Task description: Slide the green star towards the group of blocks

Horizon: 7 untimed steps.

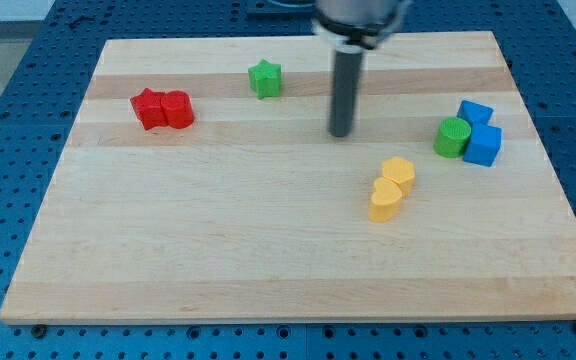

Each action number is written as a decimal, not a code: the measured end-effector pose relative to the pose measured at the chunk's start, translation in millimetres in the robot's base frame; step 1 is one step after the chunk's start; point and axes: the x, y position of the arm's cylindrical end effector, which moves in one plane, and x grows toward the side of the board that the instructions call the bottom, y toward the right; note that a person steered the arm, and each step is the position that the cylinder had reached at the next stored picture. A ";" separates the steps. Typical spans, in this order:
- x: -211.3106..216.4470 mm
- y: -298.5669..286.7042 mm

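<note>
Where the board lies bare, my tip, seemingly well right of the green star.

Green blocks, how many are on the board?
2. The green star sits near the view's top, left of my tip. The green cylinder sits at the view's right, touching the blue blocks. None seems hidden.

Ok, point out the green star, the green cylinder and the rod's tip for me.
green star (265, 78), camera view, middle of its top face.
green cylinder (453, 136), camera view, middle of its visible side and top.
my tip (340, 133), camera view, very end of the rod, right of the star.
</note>
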 end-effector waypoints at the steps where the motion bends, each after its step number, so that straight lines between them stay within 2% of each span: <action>1: -26.2 -71.6; 2: -51.6 -120.6; 3: -68.0 -124.2; 7: -97.0 -58.0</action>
